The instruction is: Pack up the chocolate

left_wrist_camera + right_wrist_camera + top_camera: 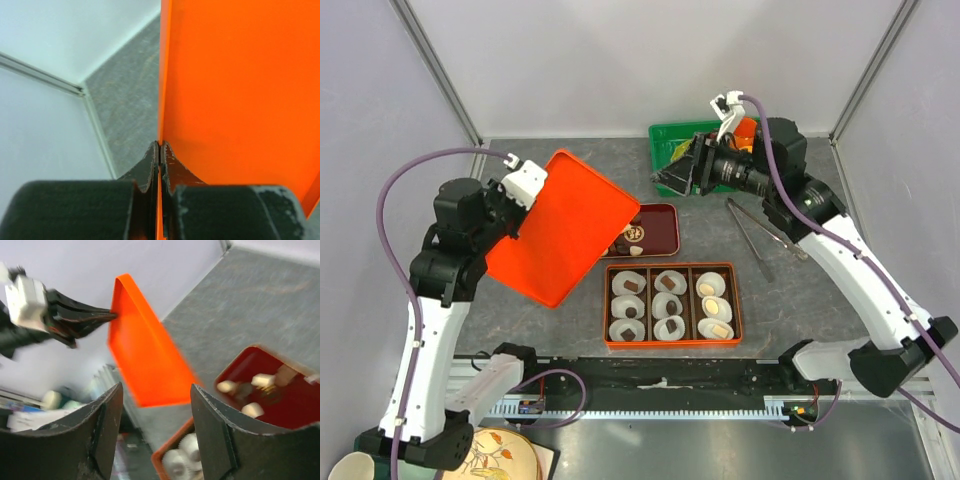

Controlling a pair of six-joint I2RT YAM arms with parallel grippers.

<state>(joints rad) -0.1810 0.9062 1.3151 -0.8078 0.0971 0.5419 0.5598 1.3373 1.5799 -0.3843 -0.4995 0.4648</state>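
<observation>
Left pincer [159, 146] is clamped on the edge of the tilted orange lid [565, 230]. Right pincer [156, 390] hangs open; chocolate [257, 381] lies beneath it in the red tray [300, 407] and the box [670, 266].

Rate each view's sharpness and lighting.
Top external: sharp, evenly lit, soft shadows. Left wrist: the orange lid fills the right half, saturated and featureless; the left pincer clamped on it is dark. Right wrist: motion-blurred, the chocolates in the dark red tray smeared; the open right pincer looks sharper.

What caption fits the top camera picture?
Left gripper holds the orange lid tilted beside the box of chocolates.
</observation>
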